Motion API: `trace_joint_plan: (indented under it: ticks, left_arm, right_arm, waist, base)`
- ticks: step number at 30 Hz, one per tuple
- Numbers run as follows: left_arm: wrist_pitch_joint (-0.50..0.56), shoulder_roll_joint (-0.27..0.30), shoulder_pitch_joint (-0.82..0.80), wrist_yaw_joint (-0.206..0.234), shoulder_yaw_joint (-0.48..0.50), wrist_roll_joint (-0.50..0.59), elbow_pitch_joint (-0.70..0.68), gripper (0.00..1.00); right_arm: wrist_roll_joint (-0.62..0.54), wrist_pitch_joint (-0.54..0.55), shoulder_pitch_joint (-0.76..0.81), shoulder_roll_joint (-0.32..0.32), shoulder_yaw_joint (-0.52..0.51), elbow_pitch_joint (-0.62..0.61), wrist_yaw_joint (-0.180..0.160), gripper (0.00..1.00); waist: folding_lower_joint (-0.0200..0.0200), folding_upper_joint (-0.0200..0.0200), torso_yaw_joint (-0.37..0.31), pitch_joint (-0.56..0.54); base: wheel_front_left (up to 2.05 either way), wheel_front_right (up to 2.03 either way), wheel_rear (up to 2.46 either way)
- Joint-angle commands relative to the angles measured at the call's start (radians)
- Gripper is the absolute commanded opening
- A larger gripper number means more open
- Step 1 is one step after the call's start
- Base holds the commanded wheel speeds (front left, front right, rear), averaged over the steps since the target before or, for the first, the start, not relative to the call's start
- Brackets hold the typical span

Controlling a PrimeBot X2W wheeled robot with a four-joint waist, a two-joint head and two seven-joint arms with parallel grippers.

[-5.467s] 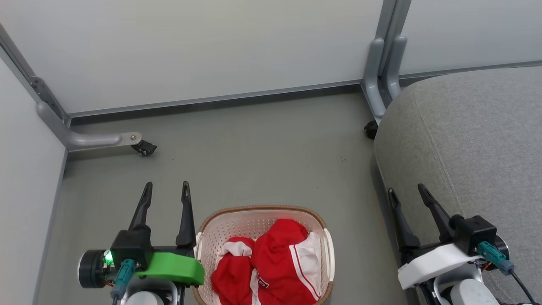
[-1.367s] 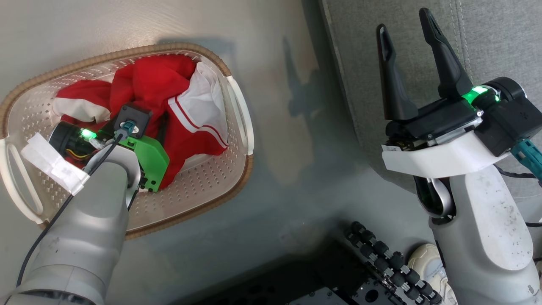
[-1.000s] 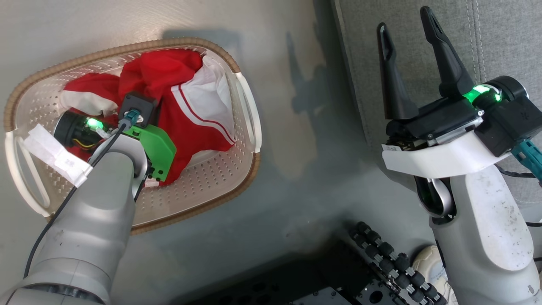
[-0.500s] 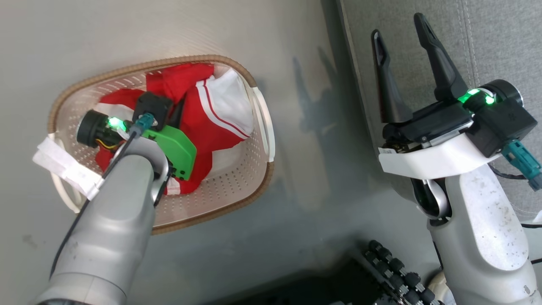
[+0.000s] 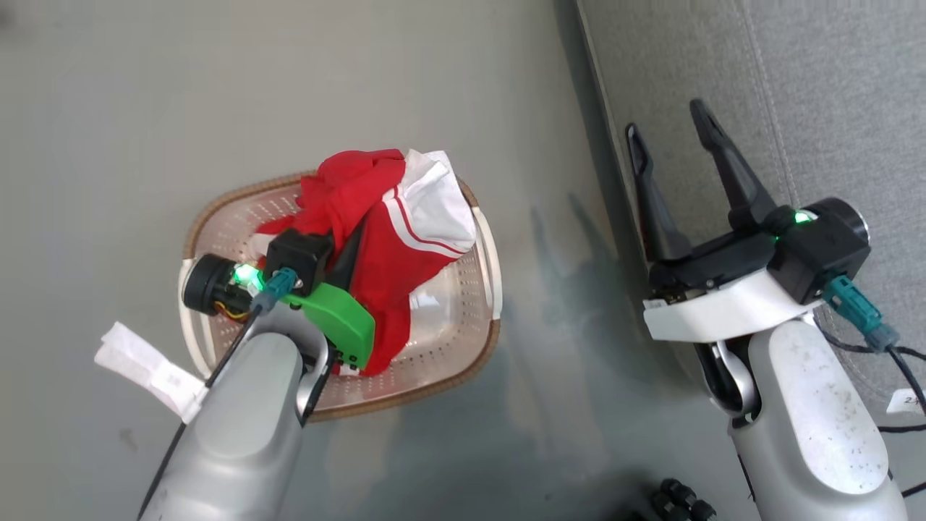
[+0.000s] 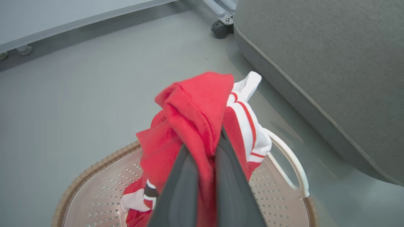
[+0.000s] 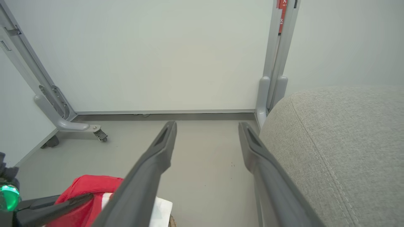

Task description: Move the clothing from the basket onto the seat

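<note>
clothing (image 5: 391,239) hanging over basket (image 5: 448,340) (cream), seat (image 5: 832,108) nearby

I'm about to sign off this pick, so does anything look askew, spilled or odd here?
Nothing is spilled or damaged. The clothing hangs in a twisted bunch from the shut left gripper, its lower end trailing in the basket. A white tape tag sticks out from the left arm.

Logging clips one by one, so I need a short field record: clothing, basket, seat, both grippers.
seat: grey cushion, on the robot's right
basket: on the floor, left of the seat
clothing: red and white bundle held up over the basket, lower end hanging inside
left gripper: jaws shut on the clothing
right gripper: jaws open, holding nothing, by the seat's edge
</note>
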Motion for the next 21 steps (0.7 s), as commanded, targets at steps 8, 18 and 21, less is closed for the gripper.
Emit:
trace_joint_plan:
  ticks: [8, 18, 21]
  left_arm:
    - [0.0, -0.011, 0.131, -0.004, 0.042, -0.009, -0.182, 0.0]
    - [0.0, -0.014, 0.207, -0.004, 0.092, 0.01, -0.401, 0.0]
    - [0.0, -0.014, 0.208, -0.004, 0.092, 0.013, -0.457, 0.0]
  right_arm:
    - [-0.014, -0.002, 0.089, -0.004, -0.014, 0.033, 0.0, 1.0]
    - [-0.009, -0.002, 0.168, -0.004, -0.008, 0.05, 0.0, 1.0]
    - [-0.004, -0.002, 0.185, -0.004, -0.004, 0.05, 0.0, 1.0]
  waist:
    - [-0.0001, 0.0, 0.099, -0.218]
    - [-0.0001, 0.0, 0.113, -0.353]
    - [-0.0001, 0.0, 0.114, -0.384]
  base:
    - [0.0, 0.0, 0.0]
    - [0.0, 0.0, 0.0]
    - [0.0, 0.0, 0.0]
